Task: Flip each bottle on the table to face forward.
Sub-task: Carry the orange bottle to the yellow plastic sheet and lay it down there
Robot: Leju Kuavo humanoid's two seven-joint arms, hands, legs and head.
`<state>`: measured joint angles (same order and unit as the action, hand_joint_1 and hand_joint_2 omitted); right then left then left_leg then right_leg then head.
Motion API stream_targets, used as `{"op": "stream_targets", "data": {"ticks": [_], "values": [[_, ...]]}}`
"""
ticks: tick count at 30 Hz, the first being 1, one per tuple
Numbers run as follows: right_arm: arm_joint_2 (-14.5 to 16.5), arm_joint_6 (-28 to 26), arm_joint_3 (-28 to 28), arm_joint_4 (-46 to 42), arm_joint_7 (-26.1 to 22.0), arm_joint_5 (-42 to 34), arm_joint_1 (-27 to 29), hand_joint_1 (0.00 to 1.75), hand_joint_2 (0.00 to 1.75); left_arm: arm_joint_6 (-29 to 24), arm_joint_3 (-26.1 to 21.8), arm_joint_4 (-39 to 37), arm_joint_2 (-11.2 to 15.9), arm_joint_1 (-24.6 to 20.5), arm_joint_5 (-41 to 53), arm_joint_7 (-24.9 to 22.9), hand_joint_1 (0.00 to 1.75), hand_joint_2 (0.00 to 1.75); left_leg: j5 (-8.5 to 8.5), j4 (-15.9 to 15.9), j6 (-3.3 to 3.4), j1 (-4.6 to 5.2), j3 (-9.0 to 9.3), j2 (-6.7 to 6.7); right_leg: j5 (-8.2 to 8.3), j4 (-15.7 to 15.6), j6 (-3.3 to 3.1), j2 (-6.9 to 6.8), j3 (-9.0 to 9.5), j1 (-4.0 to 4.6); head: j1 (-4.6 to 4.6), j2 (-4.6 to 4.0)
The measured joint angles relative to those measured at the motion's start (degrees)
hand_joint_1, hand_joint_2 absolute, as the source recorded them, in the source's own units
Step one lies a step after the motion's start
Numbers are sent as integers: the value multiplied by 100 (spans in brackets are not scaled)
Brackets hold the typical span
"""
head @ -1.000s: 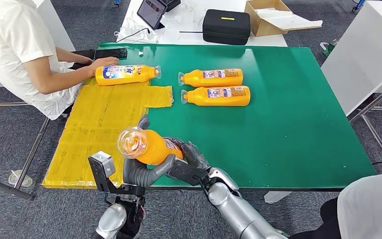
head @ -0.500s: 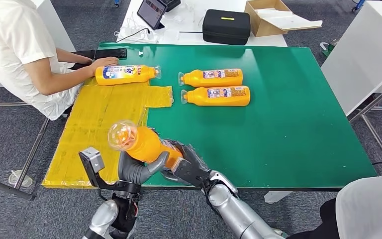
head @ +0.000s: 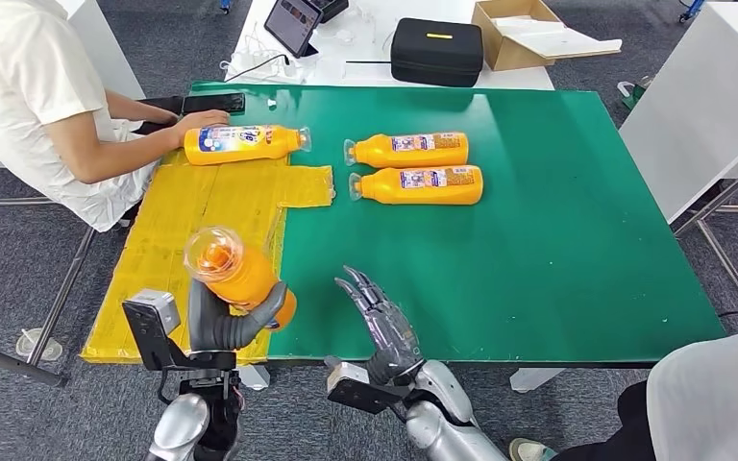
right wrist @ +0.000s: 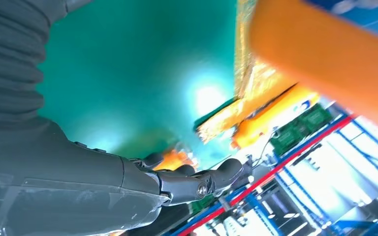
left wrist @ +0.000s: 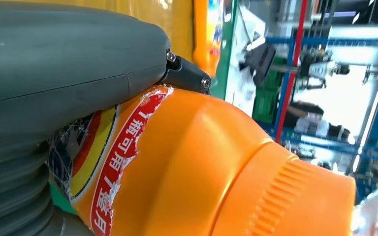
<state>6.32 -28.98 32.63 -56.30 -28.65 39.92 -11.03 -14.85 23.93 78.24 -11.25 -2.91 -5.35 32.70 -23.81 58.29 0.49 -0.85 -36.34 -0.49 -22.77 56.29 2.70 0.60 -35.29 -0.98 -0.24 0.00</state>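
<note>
Left hand (head: 226, 322) wrapped around the lower body of an orange bottle (head: 235, 274), clear cap end raised and pointing up toward the camera, bottom end down near the table's (head: 557, 250) near edge, over the yellow sheet (head: 192, 240). In the left wrist view, a finger pressed across the torn label, so a one-handed hold on a smooth, rounded body (likely slippery). Main risks, judged from this: bottle twisting or sliding down through the hold as the wrist turns; bottom end catching the table edge or wrinkling the yellow sheet when lowered; set down with the label facing the wrong way, leaving the flip undone; rolling off the near edge if let go too close to it.

Right hand (head: 382, 322) empty, fingers spread and straight, raised over the near edge of the table, just beside the bottle but apart from it, too far to steady it. Further back, two bottles (head: 413, 166) lying side by side, another bottle (head: 243, 143) under a person's hand (head: 195, 120).
</note>
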Motion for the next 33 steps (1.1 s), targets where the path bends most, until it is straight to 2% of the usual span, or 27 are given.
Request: {"op": "stream_targets", "data": {"ticks": [4, 7, 9, 11, 15, 18, 23, 28, 33], "values": [[-235, -765, -215, -113, 602, 882, 280, 0, 0, -253, -285, 251, -4, 141, 150, -17, 175, 175, 0, 1, 1, 1, 1, -8, -1, -1, 3, -7, 3, -1, -1, 0], [-448, -1012, -701, -334, 593, 1161, 706, 0, 0, -301, -623, 495, -3, 288, 293, -54, 175, 175, -1, 1, 1, 2, -5, -17, -4, -1, 7, -15, 4, -2, 1, 0], [-499, -1065, -1145, -584, 335, 1251, 1003, 0, 87, -532, -801, 589, 0, 350, 669, -31, 166, 175, -4, 1, 1, 3, -9, -16, -4, -1, 7, -14, 1, -2, 1, 0], [-477, -1078, -1527, -822, 43, 1178, 1210, 0, 175, -1051, -896, 602, 18, 357, 1533, 21, 162, 175, -7, 0, 0, 2, -10, -13, -5, -1, 7, -13, -3, -1, 0, 0], [-419, -1044, -1754, -984, -183, 771, 1211, 0, 175, -2173, -910, -38, 217, 22, 4135, -193, 166, 175, 3, -1, -5, -1, -6, -11, -3, -1, 1, -13, -3, 1, -1, 0], [-363, -1037, -1755, -984, -217, 661, 1108, 0, 175, -2406, -908, -746, 337, -265, 4737, -149, 170, 175, 13, -1, -12, -2, -5, -7, 10, 1, -11, -12, -5, 2, -1, 1], [-327, -991, -1743, -952, -277, 573, 1043, 0, 175, -2356, -899, -1460, 457, -572, 4884, -176, 175, 175, 24, -1, -5, -1, -8, -6, 14, 1, -13, -13, -6, 1, 0, 1], [-261, -832, -1581, -706, -603, 268, 806, 0, 175, -1846, -637, -2669, 640, -1157, 5611, -334, 175, 175, 24, -1, -5, -1, -8, -6, 16, 2, -11, -12, -6, 1, 1, 0], [-194, -806, -1462, -377, -786, 18, 634, 0, 175, -1374, -297, -3869, 759, -1667, 5862, -267, 168, 175, 25, -1, -5, -2, -8, -6, 17, 4, -10, -13, -6, 1, 1, 0]]}}
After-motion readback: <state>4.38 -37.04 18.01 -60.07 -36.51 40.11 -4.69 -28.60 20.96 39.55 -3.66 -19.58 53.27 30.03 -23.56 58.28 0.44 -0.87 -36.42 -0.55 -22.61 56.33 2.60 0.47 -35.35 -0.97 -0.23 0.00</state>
